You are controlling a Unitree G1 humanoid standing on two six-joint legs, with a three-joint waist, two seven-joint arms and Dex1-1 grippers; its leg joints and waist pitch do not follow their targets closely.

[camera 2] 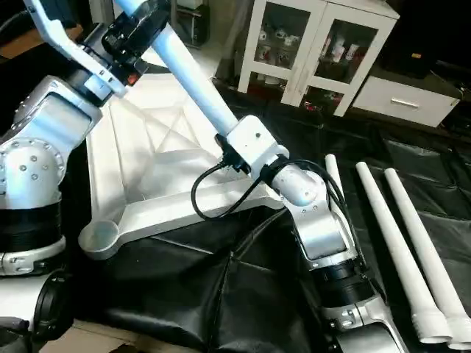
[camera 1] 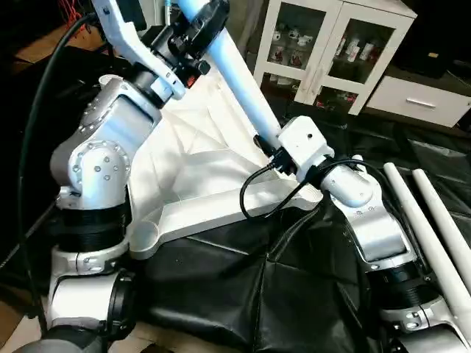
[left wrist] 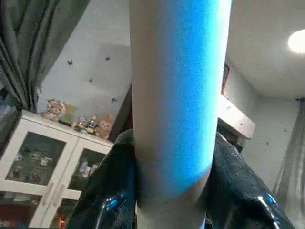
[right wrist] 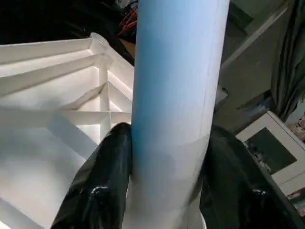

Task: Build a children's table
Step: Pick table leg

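- One big white tabletop (camera 2: pixel 158 158) lies upside down under both grippers.
- One leg (camera 2: pixel 193 77) is gripped by the left gripper (left wrist: pixel 172 191) high up and the right gripper (right wrist: pixel 164 186) low down.
- Next, I think, its low end must go in a corner socket (camera 2: pixel 99 237).
- Three spare legs (camera 2: pixel 401 250) wait beside the right arm.

Head views look down over the tabletop (camera 1: pixel 199 162); both wrist views sit close against the same leg (left wrist: pixel 176 95).
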